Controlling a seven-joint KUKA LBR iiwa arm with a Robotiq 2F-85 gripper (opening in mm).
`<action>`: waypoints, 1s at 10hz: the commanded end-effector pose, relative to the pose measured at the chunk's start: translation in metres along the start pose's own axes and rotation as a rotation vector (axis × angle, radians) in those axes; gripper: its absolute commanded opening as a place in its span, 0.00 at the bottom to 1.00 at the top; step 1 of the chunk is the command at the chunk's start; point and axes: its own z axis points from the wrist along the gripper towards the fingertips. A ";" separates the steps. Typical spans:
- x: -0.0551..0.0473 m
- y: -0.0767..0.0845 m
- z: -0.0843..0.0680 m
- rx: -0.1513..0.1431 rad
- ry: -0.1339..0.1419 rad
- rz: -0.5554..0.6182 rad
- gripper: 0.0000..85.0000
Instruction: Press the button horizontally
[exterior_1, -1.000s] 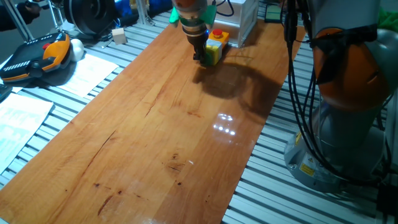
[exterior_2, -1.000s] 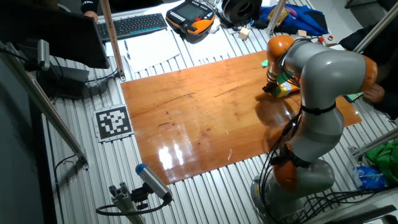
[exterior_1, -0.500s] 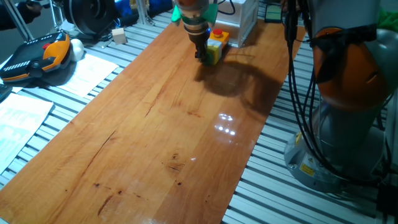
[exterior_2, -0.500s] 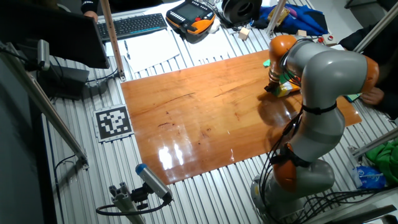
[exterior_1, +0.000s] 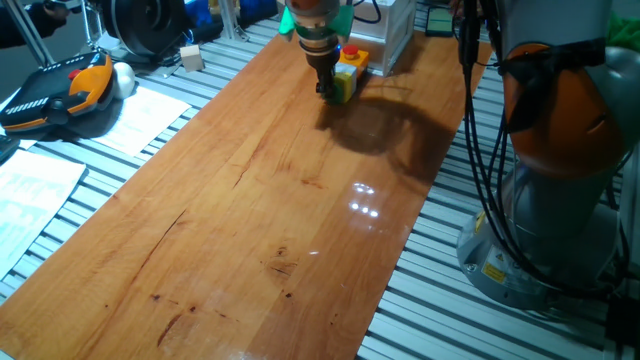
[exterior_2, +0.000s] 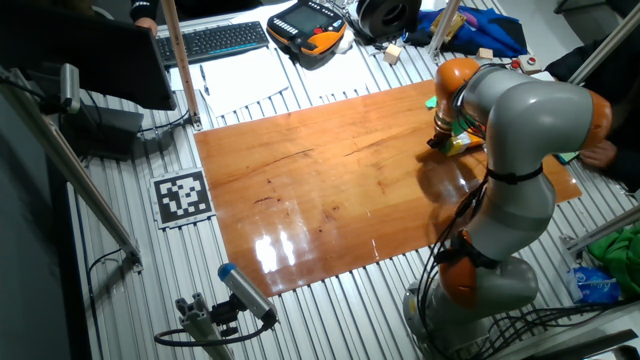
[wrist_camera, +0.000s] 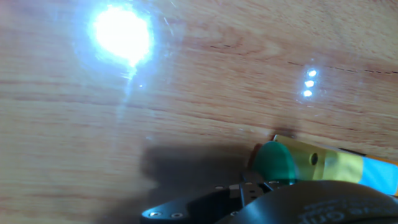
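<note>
The green dome button (wrist_camera: 274, 163) sits on the side of its small yellow box (wrist_camera: 323, 165), facing sideways along the wooden table (exterior_1: 250, 200). In the hand view my gripper (wrist_camera: 242, 190) is at the bottom edge with its fingertips together, right against the green dome. In one fixed view the gripper (exterior_1: 328, 88) stands upright beside the yellow box (exterior_1: 344, 84) at the table's far end and hides the green button. A smaller red button (exterior_1: 350, 54) tops a yellow box just behind. The other fixed view shows the gripper (exterior_2: 440, 140) by the box (exterior_2: 460, 144).
A white case (exterior_1: 395, 30) stands behind the boxes at the table's far edge. A teach pendant (exterior_1: 60, 92) and papers (exterior_1: 140, 118) lie left of the table. My arm's base (exterior_1: 560, 200) stands to the right. Lamp glare (wrist_camera: 121, 31) marks the wood.
The gripper has hardly moved, staying shut beside the yellow box, which looks unmoved.
</note>
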 end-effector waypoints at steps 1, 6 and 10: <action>-0.003 0.004 -0.002 -0.001 0.001 0.002 0.00; -0.024 0.050 -0.028 -0.056 0.002 0.103 0.00; -0.034 0.096 -0.070 -0.120 0.042 0.242 0.00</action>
